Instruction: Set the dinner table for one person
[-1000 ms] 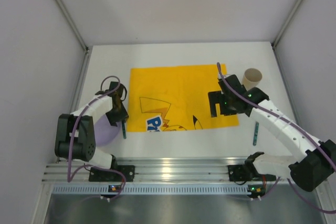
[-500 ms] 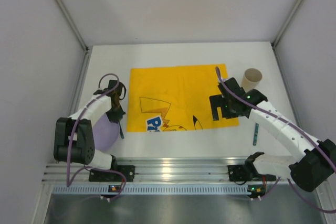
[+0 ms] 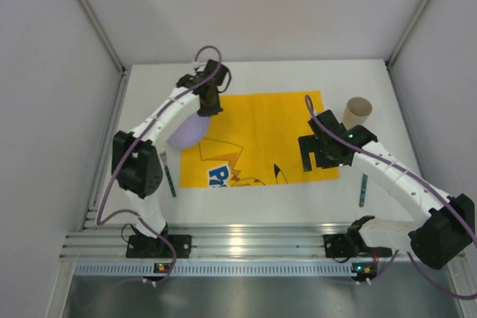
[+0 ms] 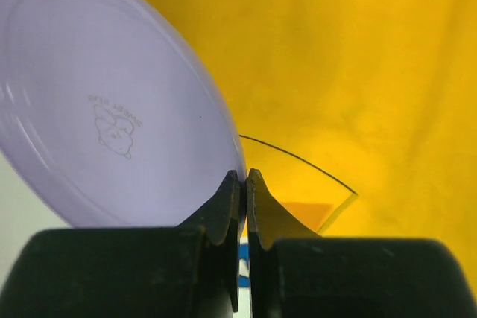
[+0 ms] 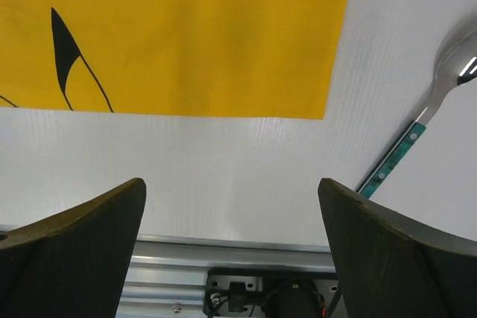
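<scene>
The table [image 3: 246,202] lies below the left gripper [image 4: 244,184], clamped on the rim of a lavender plate [image 4: 112,109], arm stretched over the yellow cloth [image 3: 261,121]; right gripper [image 5: 229,184] hangs wide open, empty.

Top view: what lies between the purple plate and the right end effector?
Only the yellow cartoon-printed cloth, flat on the white table. No other item sits between the plate and the right end effector; the top view shows the whole stretch.
</scene>
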Robot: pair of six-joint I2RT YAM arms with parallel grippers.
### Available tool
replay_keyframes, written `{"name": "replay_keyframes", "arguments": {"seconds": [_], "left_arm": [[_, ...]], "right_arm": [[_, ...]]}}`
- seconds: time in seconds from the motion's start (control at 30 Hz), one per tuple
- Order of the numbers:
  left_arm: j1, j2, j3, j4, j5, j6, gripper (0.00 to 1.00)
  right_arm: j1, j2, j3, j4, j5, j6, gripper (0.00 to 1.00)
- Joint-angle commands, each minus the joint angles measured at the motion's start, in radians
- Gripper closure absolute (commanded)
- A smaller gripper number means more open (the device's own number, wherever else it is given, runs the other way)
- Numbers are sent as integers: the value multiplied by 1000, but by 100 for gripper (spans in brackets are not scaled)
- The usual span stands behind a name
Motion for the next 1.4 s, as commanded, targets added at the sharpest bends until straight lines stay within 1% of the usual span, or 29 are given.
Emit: {"name": "replay_keyframes", "arguments": {"seconds": [0.0, 0.03, 0.07, 0.1, 0.13, 0.17, 0.2, 0.23, 0.27, 0.33, 0.4, 0.47, 0.53, 0.57, 0.67, 0.77, 0.8, 0.83, 0.9, 0.93, 0.97, 1.03, 1.07, 1.1, 1.13, 1.2, 1.23, 1.27, 1.37], "left_arm": [[-204, 219, 237, -62, -2, -3, 100], [-244, 269, 299, -71, 1, -5, 100], [-319, 315, 430, -91, -2, -8, 100], [-353, 415, 496, -100, 4, -8, 100], [-414, 460, 564, -108, 8, -5, 100], [-441, 512, 627, -115, 6, -2, 100], [-464, 551, 734, -118, 8, 8, 100], [-482, 618, 776, -115, 6, 11, 100], [-510, 642, 819, -111, 17, 15, 100], [-525, 671, 818, -100, 14, 17, 100], [-525, 674, 760, -86, 21, 3, 100], [-525, 653, 673, -69, 38, -9, 100], [-533, 633, 620, -53, 41, -18, 100], [-536, 613, 583, -46, 32, -23, 100], [-548, 585, 555, -56, -9, -17, 100], [-548, 573, 531, -45, 1, -2, 99], [-550, 582, 526, -37, 20, 3, 93], [-550, 588, 523, -34, 52, 3, 68], [-550, 590, 529, -46, 78, 0, 45], [-553, 582, 529, -48, 77, -3, 22], [-554, 568, 526, -48, 71, -6, 11], [-553, 512, 529, -51, 54, -6, 4], [-553, 490, 529, -52, 28, -5, 4], [-553, 461, 529, -53, 12, -5, 3], [-551, 414, 526, -54, 6, -3, 3], [-545, 361, 517, -56, -8, -3, 2], [-544, 311, 500, -59, -11, -8, 2], [-542, 288, 488, -57, -17, -11, 3], [-533, 191, 416, -56, -28, -21, 3]], "right_arm": [[-20, -59, 41, -59, 68, 17, 0], [-29, -71, 38, -82, 77, 23, 0], [-35, -102, 33, -92, 86, 28, 0], [-47, -122, 21, -99, 90, 42, 0], [-50, -142, 16, -107, 90, 48, 0], [-54, -184, 15, -112, 85, 59, 0], [-60, -203, 18, -119, 82, 89, 0], [-63, -215, 21, -136, 79, 108, 0], [-64, -232, 21, -144, 67, 123, 0], [-67, -241, 22, -153, 53, 152, 1], [-69, -255, 42, -159, 48, 157, 0], [-72, -263, 93, -185, 112, 166, 0], [-87, -265, 140, -205, 162, 168, 0], [-107, -252, 194, -207, 188, 157, 0], [-145, -202, 298, -197, 218, 136, 0], [-205, -130, 384, -191, 260, 113, 0], [-243, -111, 403, -188, 274, 111, 0], [-265, -93, 421, -185, 286, 114, 0], [-329, -38, 469, -176, 291, 111, 0], [-339, 7, 486, -178, 298, 117, 0], [-351, 30, 515, -178, 294, 137, 0], [-411, 86, 527, -156, 224, 148, 0], [-455, 108, 538, -147, 196, 152, 0], [-477, 133, 547, -141, 173, 155, 0], [-498, 178, 558, -136, 115, 158, 0], [-589, 218, 578, -118, 33, 171, 0], [-612, 255, 594, -115, -14, 187, 1], [-654, 277, 604, -110, -25, 194, 1], [-707, 363, 638, -96, -36, 185, 2]]}}
